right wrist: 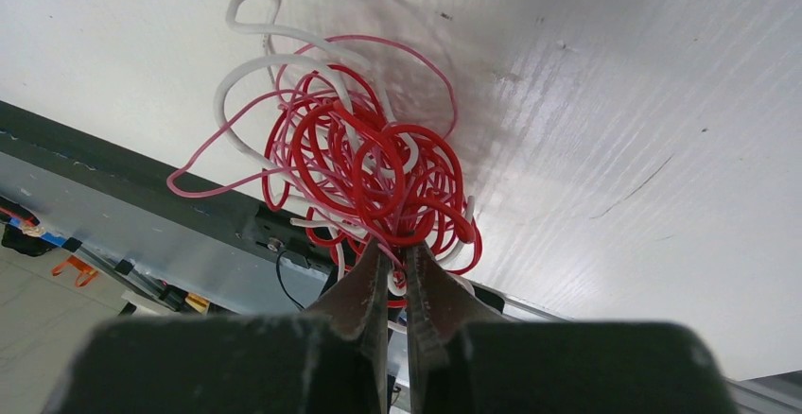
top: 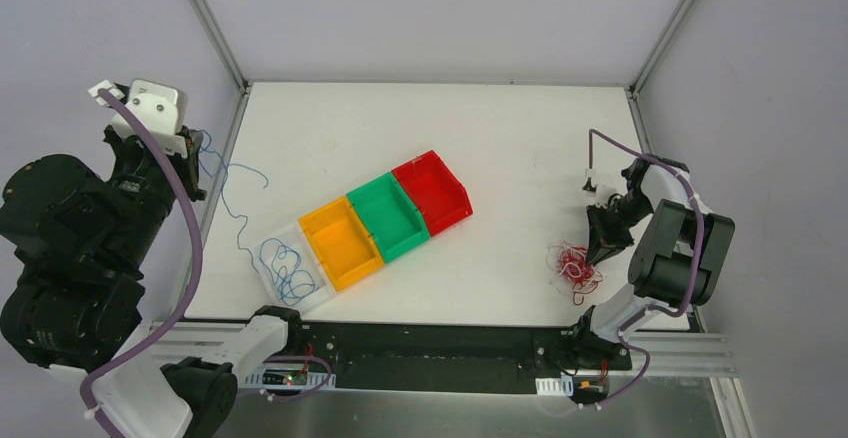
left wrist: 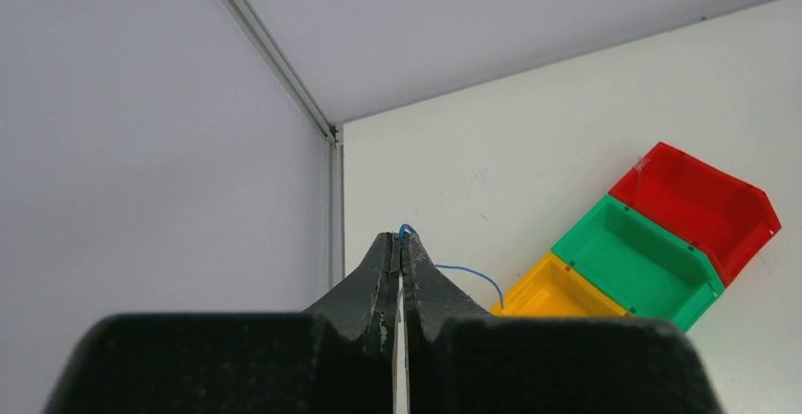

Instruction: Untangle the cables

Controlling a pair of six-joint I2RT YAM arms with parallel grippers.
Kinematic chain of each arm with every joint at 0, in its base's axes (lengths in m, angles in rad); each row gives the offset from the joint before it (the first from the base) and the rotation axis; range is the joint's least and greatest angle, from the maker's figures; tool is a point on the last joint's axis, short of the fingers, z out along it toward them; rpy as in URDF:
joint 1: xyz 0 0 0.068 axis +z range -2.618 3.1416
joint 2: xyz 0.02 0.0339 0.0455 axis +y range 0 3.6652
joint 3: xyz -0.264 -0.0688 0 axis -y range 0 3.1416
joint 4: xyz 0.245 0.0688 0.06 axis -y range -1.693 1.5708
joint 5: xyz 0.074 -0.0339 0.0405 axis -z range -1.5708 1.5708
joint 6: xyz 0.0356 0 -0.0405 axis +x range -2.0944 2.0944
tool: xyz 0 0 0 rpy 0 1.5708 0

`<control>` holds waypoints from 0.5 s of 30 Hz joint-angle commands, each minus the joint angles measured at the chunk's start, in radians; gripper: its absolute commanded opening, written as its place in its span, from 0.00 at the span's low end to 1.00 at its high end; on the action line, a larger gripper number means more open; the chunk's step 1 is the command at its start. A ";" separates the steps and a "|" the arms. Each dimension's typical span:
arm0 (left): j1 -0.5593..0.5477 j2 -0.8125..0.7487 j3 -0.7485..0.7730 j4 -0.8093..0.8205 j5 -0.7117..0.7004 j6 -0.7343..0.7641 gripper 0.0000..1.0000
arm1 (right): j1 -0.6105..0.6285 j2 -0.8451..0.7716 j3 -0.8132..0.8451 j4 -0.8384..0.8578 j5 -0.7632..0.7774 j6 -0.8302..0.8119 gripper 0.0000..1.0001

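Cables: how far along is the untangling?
Done: blue wire is free of the clump, mostly coiled in the clear bin. In hand: left jaws shut on it; right jaws pinch the red-white tangle. Left: that tangle; orange bin, green bin, red bin empty.

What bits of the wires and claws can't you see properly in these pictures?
- Left wrist view: the left claw, shut on the blue cable, hides where that cable runs below its tips.
- Right wrist view: the right claw is shut in the red and white tangle; which strand it pinches is buried.
- Top view: that tangle is too small to count its cables.
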 commanded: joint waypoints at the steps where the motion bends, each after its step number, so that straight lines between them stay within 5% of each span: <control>1: 0.006 0.058 0.103 0.045 -0.033 0.063 0.00 | -0.008 0.009 0.045 -0.046 -0.028 0.007 0.02; 8: 0.006 0.021 0.029 0.054 -0.028 0.068 0.00 | -0.009 0.014 0.045 -0.046 -0.031 0.012 0.02; 15: 0.006 0.090 0.164 0.182 -0.117 0.228 0.00 | -0.009 0.024 0.057 -0.050 -0.033 0.017 0.02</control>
